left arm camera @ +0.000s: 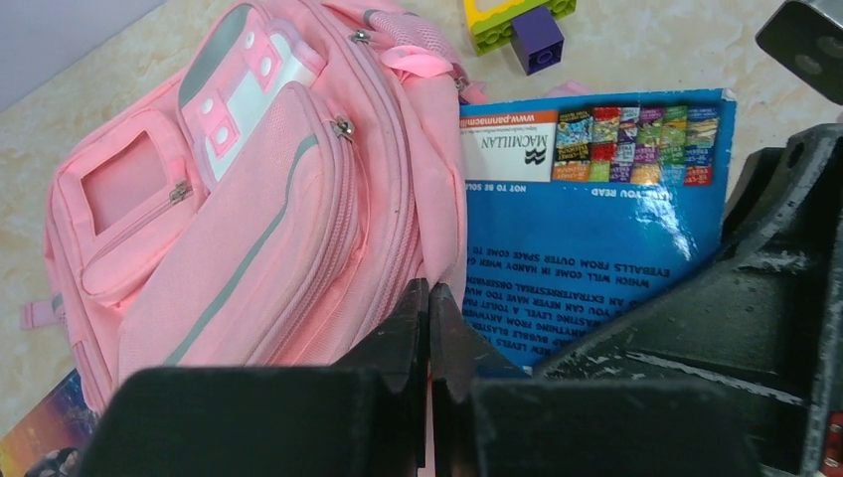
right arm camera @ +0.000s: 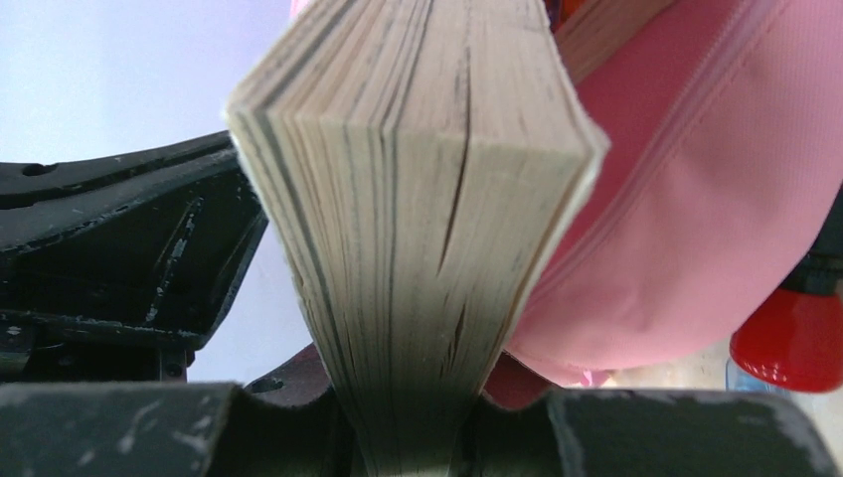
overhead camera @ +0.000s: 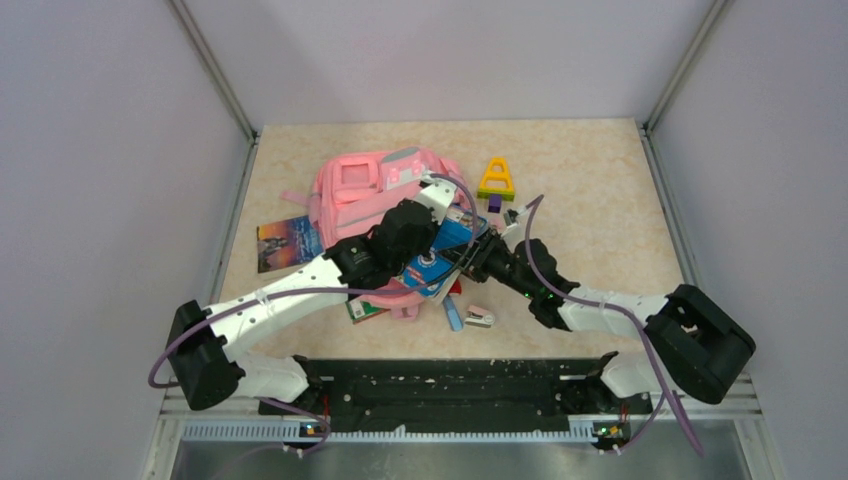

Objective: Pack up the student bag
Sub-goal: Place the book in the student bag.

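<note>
student bag (overhead camera: 352,192) half hidden, book (right arm camera: 418,199) clamped

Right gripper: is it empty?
No, the right gripper is clamped on the page edges of a thick book.

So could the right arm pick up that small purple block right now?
Probably not: its tool is shut on the blue book, though the purple block lies close by, uncovered.

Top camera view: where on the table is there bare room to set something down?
Bare beige tabletop lies right of the yellow letter-A block, out to the table's right edge, and along the far edge behind the pink fabric backpack. Crowded: the middle, where the right gripper holds the blue paperback book beside the backpack.
</note>
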